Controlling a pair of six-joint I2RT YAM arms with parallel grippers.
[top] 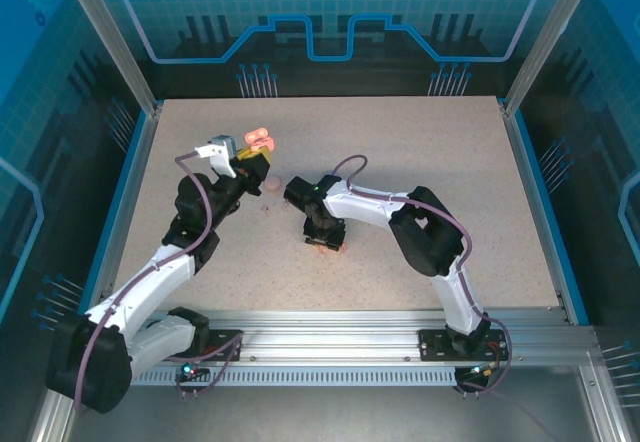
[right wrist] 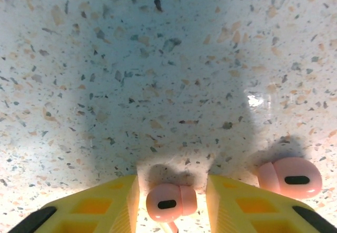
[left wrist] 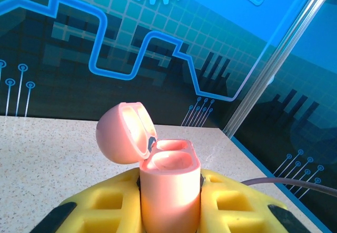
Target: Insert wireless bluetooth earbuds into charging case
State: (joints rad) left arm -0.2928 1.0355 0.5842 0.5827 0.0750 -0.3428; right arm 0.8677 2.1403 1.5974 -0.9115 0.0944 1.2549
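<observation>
Pink case (left wrist: 169,180) in left claw (left wrist: 171,206); right claw (right wrist: 172,188) half-open round earbud (right wrist: 171,203).

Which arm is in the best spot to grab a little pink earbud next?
The right one. The right gripper sits low over the table with a pink earbud between its open fingers. The left gripper is busy, shut on the open pink case.

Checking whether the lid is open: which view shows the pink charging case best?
Left wrist: the pink charging case sits close up in the left gripper, lid hinged open, both wells visible. Top external gives just a small pink shape at that gripper's tip.
</observation>
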